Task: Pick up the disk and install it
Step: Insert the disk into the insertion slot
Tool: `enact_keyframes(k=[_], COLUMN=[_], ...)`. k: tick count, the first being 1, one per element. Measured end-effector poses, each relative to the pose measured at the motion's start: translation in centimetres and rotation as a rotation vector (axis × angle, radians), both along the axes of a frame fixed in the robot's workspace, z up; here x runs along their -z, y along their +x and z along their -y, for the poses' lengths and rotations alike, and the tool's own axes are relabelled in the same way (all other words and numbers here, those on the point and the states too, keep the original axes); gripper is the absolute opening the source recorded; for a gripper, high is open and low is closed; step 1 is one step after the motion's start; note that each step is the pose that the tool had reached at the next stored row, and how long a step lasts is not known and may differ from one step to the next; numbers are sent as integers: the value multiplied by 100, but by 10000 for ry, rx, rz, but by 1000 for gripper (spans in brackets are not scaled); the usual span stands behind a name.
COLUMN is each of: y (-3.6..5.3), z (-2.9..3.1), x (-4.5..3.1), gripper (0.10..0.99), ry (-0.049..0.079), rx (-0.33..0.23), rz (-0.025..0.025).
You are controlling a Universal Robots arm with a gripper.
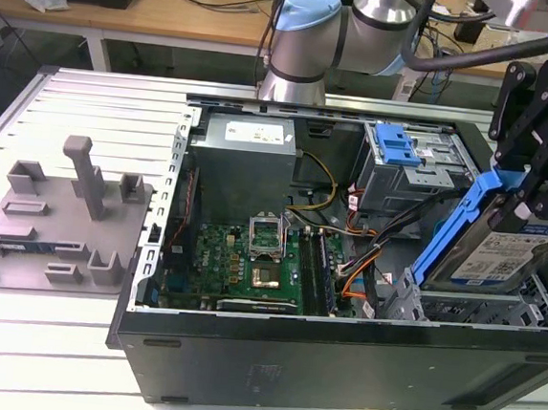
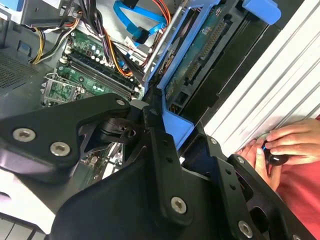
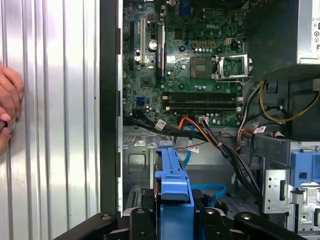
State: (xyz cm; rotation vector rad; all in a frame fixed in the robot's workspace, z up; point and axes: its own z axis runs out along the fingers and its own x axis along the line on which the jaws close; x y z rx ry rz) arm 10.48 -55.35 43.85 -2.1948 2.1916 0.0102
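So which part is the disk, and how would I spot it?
Find the open computer case, then its end at the exterior view's right. There the gripper holds the disk tilted: a silver slab with a white-and-blue label in a blue frame, unlike the blue latch fixed atop the grey cage.

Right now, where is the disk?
At the exterior view's right, the disk sits tilted in the shut claw, over the metal bay at that end of the open case.
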Motion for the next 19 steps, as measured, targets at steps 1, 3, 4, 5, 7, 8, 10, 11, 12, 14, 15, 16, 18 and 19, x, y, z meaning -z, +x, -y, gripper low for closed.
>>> enact_keyframes(k=[1, 3, 4, 5, 7, 8, 10, 11, 12, 14, 15, 16, 18, 19], y=[0, 0, 0, 0, 0, 0, 0, 0, 0, 0, 0, 0, 0, 0], z=[0, 1, 1, 2, 3, 3, 6, 6, 7, 10, 11, 13, 15, 16], x=[10, 38, 51, 84, 118, 136, 204, 232, 252, 290, 307, 322, 352, 370], gripper=[365, 365, 365, 365, 365, 365, 365, 365, 365, 365, 365, 365, 365, 365], ry=[-1, -1, 0, 0, -1, -1, 1, -1, 0, 0, 0, -1, 0, 0], rx=[0, 0, 0, 0, 0, 0, 0, 1, 0, 0, 0, 0, 0, 0], rz=[-1, 0, 0, 0, -1, -1, -1, 0, 0, -1, 0, -1, -1, -1])
